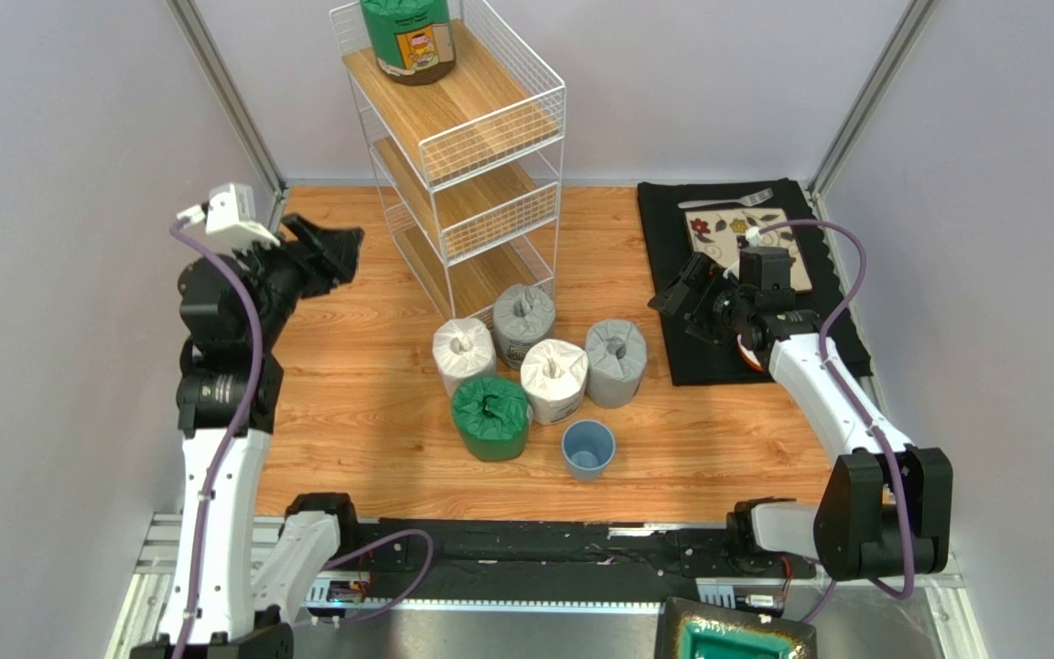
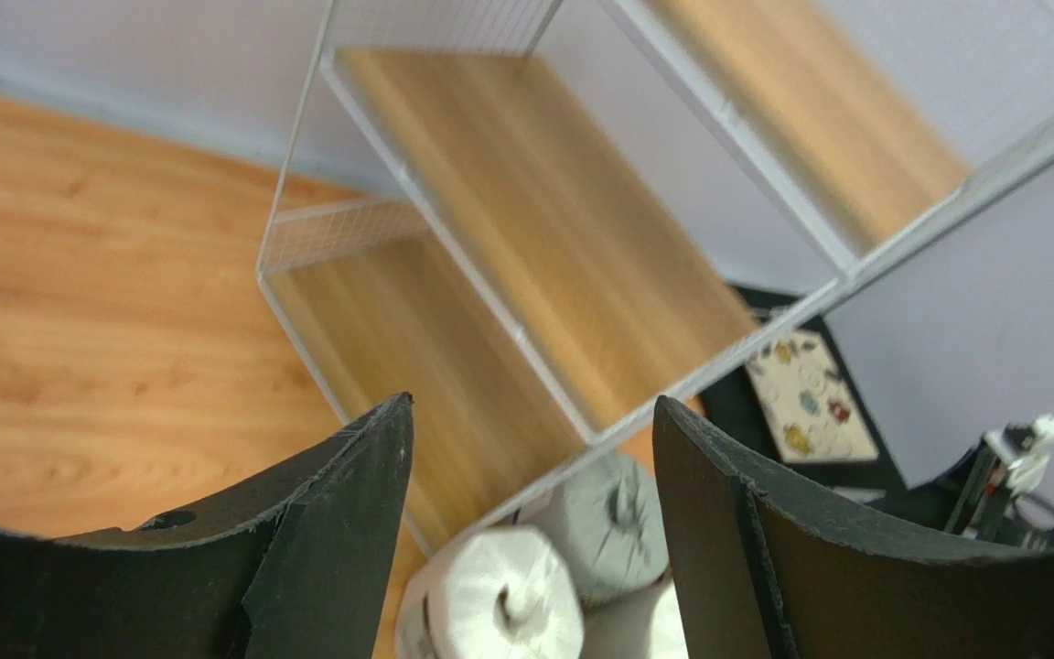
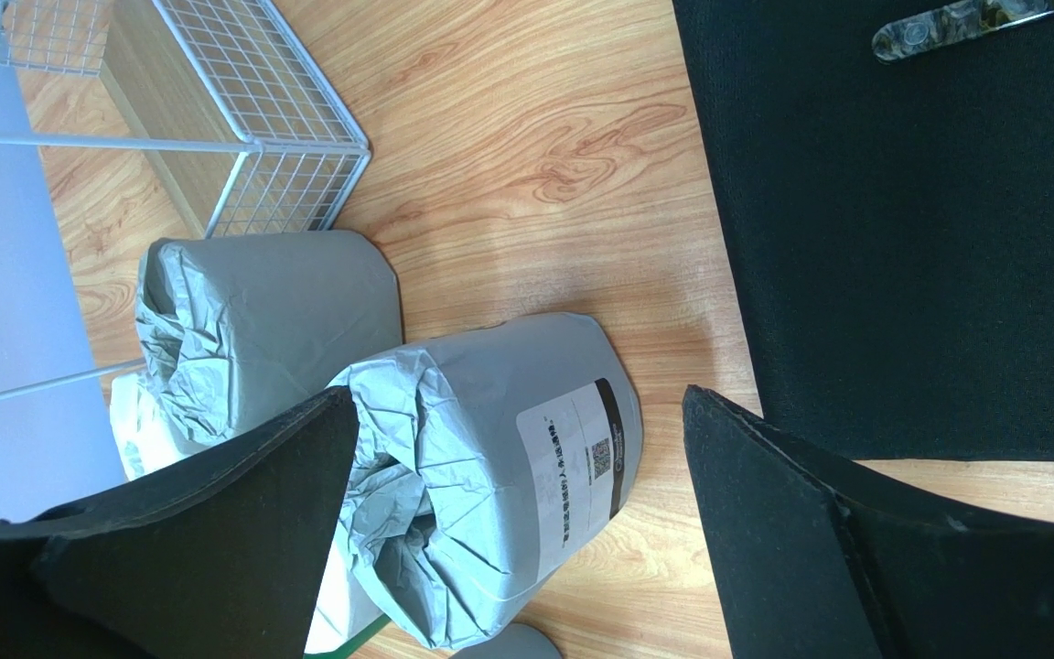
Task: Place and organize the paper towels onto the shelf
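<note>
The white wire shelf (image 1: 471,151) stands at the back centre, with one green roll (image 1: 409,39) on its top tier. On the table in front stand two white rolls (image 1: 464,353) (image 1: 553,378), two grey rolls (image 1: 524,319) (image 1: 617,360) and a green roll (image 1: 491,416). My left gripper (image 1: 333,254) is open and empty, held high left of the shelf; its view shows the shelf tiers (image 2: 546,247), a white roll (image 2: 498,604) and a grey roll (image 2: 608,522). My right gripper (image 1: 677,305) is open and empty just right of the grey roll (image 3: 491,467), which lies between its fingers in its view.
A small blue cup (image 1: 588,449) stands in front of the rolls. A black mat (image 1: 725,275) with a floral plate (image 1: 759,247) and a fork lies at the right. Grey walls close in on both sides.
</note>
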